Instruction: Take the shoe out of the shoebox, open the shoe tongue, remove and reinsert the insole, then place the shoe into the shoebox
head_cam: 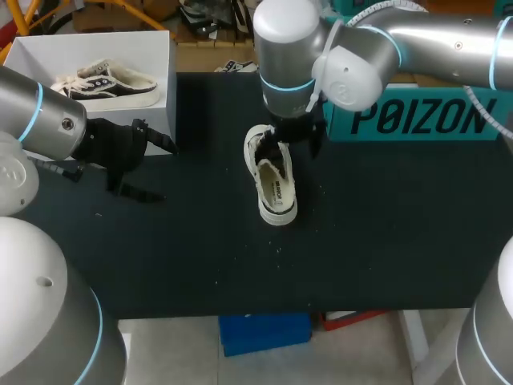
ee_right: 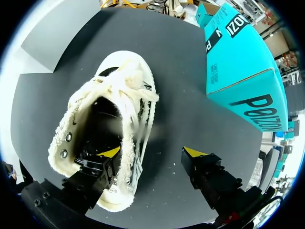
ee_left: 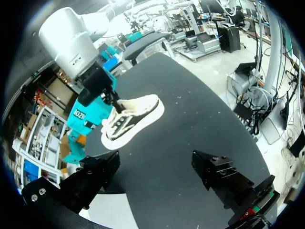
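Right claw is spread wide above the cream shoe, one finger down inside its opening, the other outside over the table, gripping nothing. The shoe sits mid-table. I see my left claw wide open too, empty, beside the white shoebox.

1. The head camera sits high behind the robot and looks down on the whole black worktop from afar.
2. The left wrist camera sits low near the worktop's left edge and faces across it toward the shoe, well apart from it.
3. The right wrist camera looks down into the shoe from very close.
4. All three views share the shoe and the teal box.
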Controlling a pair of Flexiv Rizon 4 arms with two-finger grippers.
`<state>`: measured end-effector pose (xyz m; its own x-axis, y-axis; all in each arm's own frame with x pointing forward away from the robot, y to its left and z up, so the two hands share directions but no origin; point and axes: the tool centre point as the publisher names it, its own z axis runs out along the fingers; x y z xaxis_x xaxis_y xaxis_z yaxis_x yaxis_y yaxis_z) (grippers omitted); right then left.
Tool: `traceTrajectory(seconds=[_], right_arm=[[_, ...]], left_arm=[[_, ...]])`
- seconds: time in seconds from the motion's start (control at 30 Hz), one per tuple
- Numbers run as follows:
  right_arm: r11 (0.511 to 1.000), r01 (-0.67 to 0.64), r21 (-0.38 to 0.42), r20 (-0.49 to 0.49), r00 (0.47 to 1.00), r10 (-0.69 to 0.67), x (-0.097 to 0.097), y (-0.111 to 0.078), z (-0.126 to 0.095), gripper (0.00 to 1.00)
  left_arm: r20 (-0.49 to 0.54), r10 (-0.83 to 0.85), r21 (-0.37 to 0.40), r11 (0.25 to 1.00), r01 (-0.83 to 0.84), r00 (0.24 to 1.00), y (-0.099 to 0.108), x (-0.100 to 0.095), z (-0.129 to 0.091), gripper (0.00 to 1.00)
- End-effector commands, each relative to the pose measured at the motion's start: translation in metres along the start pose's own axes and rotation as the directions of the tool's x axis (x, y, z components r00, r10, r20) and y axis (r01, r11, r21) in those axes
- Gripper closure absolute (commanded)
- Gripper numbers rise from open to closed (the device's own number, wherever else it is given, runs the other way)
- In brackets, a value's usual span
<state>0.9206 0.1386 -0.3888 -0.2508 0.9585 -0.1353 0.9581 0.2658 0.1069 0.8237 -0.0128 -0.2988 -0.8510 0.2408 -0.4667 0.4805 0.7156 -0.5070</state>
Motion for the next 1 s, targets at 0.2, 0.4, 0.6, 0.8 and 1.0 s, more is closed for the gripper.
traceTrajectory(seconds=[0.2,0.4,0.6,0.8,1.0], right_arm=[[1.000,0.004,0.031,-0.013,1.000,-0.004,0.005,0.001,0.019,0.60],[0.999,0.013,0.045,-0.018,1.000,-0.012,0.007,0.001,0.019,1.00],[0.998,0.040,0.048,-0.022,0.999,-0.039,0.000,0.005,-0.003,1.00],[0.998,0.054,0.025,-0.034,0.998,-0.053,-0.009,0.010,-0.031,1.00],[0.995,0.092,-0.029,-0.049,0.994,-0.093,-0.016,0.021,-0.068,1.00]], left_arm=[[0.006,0.003,0.000,1.000,-0.003,1.000,0.000,0.002,0.000,0.00],[0.006,0.003,0.000,1.000,-0.003,1.000,0.000,0.002,0.000,0.00],[0.006,0.003,0.000,1.000,-0.003,1.000,0.000,0.002,0.000,0.00],[0.006,0.003,0.000,1.000,-0.003,1.000,0.000,0.002,0.000,0.00],[0.006,0.003,0.000,1.000,-0.003,1.000,0.000,0.002,0.000,0.00]])
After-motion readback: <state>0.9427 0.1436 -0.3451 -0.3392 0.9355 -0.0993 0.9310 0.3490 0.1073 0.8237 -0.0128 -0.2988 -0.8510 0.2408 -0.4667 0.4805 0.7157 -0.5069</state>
